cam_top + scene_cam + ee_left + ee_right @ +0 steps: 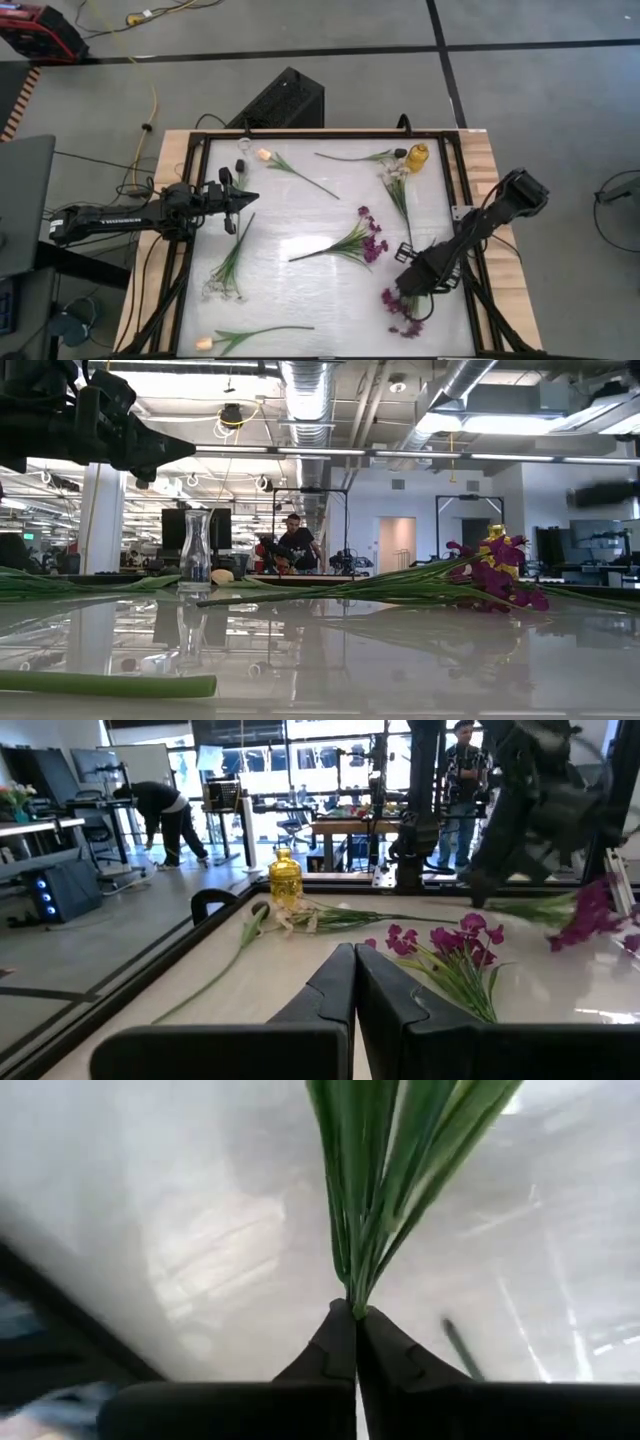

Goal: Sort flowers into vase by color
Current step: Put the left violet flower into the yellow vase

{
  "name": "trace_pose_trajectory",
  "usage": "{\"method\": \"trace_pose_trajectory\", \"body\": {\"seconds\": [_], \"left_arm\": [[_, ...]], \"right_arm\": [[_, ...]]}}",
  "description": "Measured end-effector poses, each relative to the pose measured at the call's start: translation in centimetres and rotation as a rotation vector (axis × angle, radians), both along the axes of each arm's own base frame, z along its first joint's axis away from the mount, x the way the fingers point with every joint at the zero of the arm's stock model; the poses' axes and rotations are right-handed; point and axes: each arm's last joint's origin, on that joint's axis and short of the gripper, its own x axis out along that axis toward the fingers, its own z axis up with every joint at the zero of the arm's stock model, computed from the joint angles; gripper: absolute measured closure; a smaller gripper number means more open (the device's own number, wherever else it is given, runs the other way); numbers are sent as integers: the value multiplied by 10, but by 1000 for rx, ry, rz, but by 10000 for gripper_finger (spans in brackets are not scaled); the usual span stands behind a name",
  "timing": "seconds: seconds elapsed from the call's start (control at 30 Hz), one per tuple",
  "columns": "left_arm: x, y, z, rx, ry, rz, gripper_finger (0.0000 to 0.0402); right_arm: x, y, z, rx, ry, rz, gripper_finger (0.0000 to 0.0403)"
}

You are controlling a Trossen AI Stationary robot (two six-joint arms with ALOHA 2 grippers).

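My right gripper [405, 285] stands near the table's right edge, pointing down, shut on a purple sprig [400, 308]; its own view shows green stems [375, 1170] fanning out from the fingertips [354, 1312]. A second purple sprig [358, 242] lies flat mid-table. Peach tulips [265, 155] [205, 343] and white sprays [225, 285] [396, 175] lie on the table. A clear vase [196, 550] and a yellow vase [418, 157] stand at the far side. My left gripper [250, 197] waits shut and level at the left. My right gripper pinches the purple sprig's bundled green stems [352, 1285] between its two fingertips, where the stems run together. The fingers come from above, pointing down. The blossoms [398, 318] spread toward the near edge; I cannot tell whether they rest on the table.
A black frame [300, 135] rims the white tabletop. A green stem [100, 684] lies close to the low camera. People stand in the room beyond the table. Bare tabletop lies near the near edge between the flowers.
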Motion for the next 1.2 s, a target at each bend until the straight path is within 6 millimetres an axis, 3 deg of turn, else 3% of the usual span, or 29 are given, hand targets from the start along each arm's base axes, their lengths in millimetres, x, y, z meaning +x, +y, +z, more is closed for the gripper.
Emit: {"method": "trace_pose_trajectory", "body": {"seconds": [0.13,0.27,0.37,0.47,0.7,0.87,1.1,1.2], "left_arm": [[0,0,0,-21,-5,0,401],[0,1,0,-24,-6,26,401],[-1,2,-1,-31,1,80,401],[-1,3,-4,-54,30,104,401],[-1,3,-15,-74,141,106,401],[-1,3,-17,-67,167,106,401],[-1,3,-17,-31,175,105,401],[-1,3,-17,-31,176,105,401]], "right_arm": [[21,-2,42,106,-123,-189,386],[29,-16,86,283,-350,-370,386],[25,-32,113,415,-582,-421,386],[8,-57,129,421,-827,-515,386],[-45,-124,134,190,-1398,-1091,386],[-73,-153,135,-39,-1640,-1378,386],[-79,-181,128,-248,-1741,-1568,386],[-73,-191,125,-269,-1783,-1565,386]]}}
